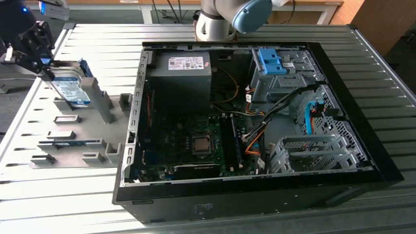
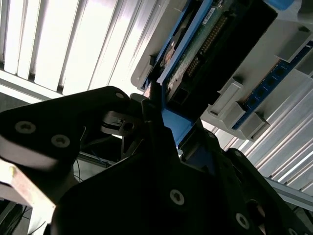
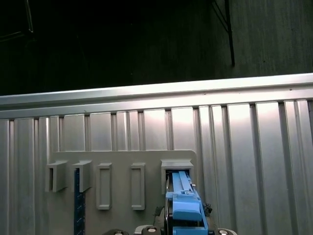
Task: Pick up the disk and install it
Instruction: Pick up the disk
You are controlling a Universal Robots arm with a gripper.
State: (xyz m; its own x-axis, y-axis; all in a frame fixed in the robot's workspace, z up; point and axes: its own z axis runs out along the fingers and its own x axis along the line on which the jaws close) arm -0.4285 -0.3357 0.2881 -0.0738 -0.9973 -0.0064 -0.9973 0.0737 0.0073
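Observation:
The disk (image 1: 70,90) is a silver drive with a white-and-blue label in a bright blue caddy. It stands on edge in a slot of the grey holder rack (image 1: 81,131) at the exterior view's left. My gripper (image 1: 47,72) sits on the disk's upper end, with its dark fingers on either side of the caddy. In the second wrist view the gripper (image 2: 178,129) is closed around the blue caddy edge of the disk (image 2: 208,41), whose circuit-board side shows. In the first wrist view the disk (image 3: 183,208) rises out of its rack slot.
The open computer case (image 1: 247,122) lies on the slatted metal table (image 1: 78,204) to the exterior view's right of the rack. A bare blue bracket (image 1: 272,61) sits in its drive bay and a grey power supply (image 1: 185,73) at its back. A memory stick (image 1: 71,144) lies in the rack.

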